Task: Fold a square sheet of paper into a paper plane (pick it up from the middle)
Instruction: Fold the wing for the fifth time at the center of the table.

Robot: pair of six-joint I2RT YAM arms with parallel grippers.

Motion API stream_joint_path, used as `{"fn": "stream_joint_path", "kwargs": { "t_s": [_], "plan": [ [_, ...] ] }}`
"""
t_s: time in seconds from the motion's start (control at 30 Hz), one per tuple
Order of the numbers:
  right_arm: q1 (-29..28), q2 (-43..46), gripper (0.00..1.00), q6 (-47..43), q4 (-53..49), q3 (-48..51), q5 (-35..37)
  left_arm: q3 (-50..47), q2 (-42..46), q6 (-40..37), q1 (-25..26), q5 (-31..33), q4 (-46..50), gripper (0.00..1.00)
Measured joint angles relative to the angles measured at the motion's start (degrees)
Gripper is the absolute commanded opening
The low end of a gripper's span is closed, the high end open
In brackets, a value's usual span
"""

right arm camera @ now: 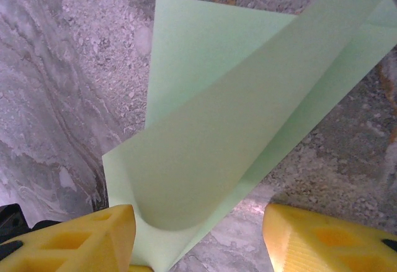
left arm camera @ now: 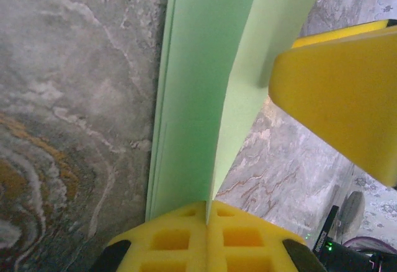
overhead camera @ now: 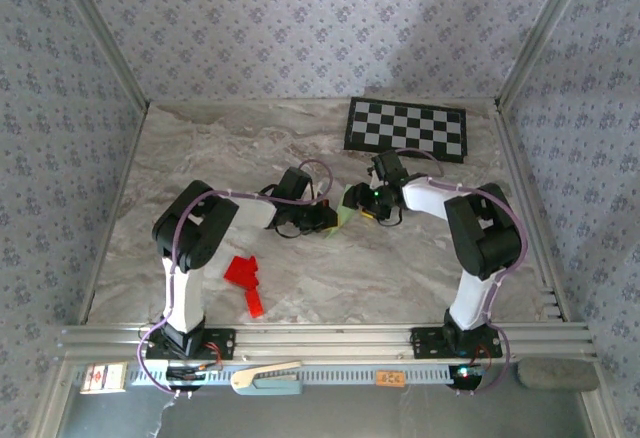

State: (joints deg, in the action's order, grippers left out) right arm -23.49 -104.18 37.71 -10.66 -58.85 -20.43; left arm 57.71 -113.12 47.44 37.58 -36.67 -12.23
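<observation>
At worktop (overhead camera: 400, 268) centre, the left gripper (left arm camera: 208, 225) clamps the paper (left arm camera: 198, 98); the right gripper (right arm camera: 195, 235) stands open astride the curled flap (right arm camera: 236, 129). Align edges before pressing the crease.

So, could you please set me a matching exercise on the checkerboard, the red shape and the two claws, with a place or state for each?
Things:
1. checkerboard
2. red shape
3. left claw
4. right claw

Places or states:
A. shut on the green sheet
B. far-right part of the table
C. open, a finger on either side of the green sheet
D. near-left part of the table

Pairs: 1-B, 2-D, 3-A, 4-C.
</observation>
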Motion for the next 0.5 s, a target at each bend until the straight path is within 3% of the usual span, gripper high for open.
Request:
{"fn": "stream_joint_path", "kwargs": {
  "t_s": [0.5],
  "plan": [
    [-3.08, -4.59, 0.56, 2.4, -12.2, -9.05, 8.94, -1.27, 0.2, 0.24, -0.26, -0.04, -2.23, 0.2]
  ]
}}
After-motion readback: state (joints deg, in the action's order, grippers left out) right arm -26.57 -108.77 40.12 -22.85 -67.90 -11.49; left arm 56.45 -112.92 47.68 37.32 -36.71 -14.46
